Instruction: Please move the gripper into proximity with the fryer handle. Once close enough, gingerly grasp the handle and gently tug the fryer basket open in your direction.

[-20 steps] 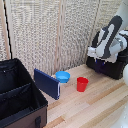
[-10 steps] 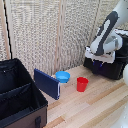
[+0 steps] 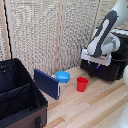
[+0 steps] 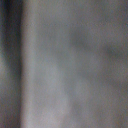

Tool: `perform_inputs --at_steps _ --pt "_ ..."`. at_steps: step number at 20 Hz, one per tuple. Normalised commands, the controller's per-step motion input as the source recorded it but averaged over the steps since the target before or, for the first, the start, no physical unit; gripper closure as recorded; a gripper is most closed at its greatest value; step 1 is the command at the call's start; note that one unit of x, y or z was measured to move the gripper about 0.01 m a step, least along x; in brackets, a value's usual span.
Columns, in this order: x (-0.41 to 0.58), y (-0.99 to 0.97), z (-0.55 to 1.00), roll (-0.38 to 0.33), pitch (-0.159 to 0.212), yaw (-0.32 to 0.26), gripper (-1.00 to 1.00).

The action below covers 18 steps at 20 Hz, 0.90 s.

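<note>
Wooden tabletop [image 3: 100, 102]: pincer [image 3: 95, 61] against fryer basket [image 3: 107, 70] front; finger state unclear, handle hidden.

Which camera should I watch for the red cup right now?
The exterior view: the red cup stands in plain sight on the wooden table, beside the blue bowl. The wrist view shows only a grey blur, with no cup to make out.

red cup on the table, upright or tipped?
Upright. The red cup stands on its base on the wooden table, open mouth facing up, beside the blue bowl. Contents: cannot tell.
</note>
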Motion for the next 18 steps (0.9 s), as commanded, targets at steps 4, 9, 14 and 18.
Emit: perform_inputs --at_steps 4,9,14,18 --pt "0.369 0.61 -0.08 0.000 -0.001 -0.142 1.00" --pt "0.463 0.59 -0.10 0.000 0.000 -0.124 1.00" --pt "0.301 0.40 -0.06 -0.006 -0.018 -0.175 -1.00" --pt "-0.002 -0.04 0.18 0.000 -0.002 -0.075 -1.00"
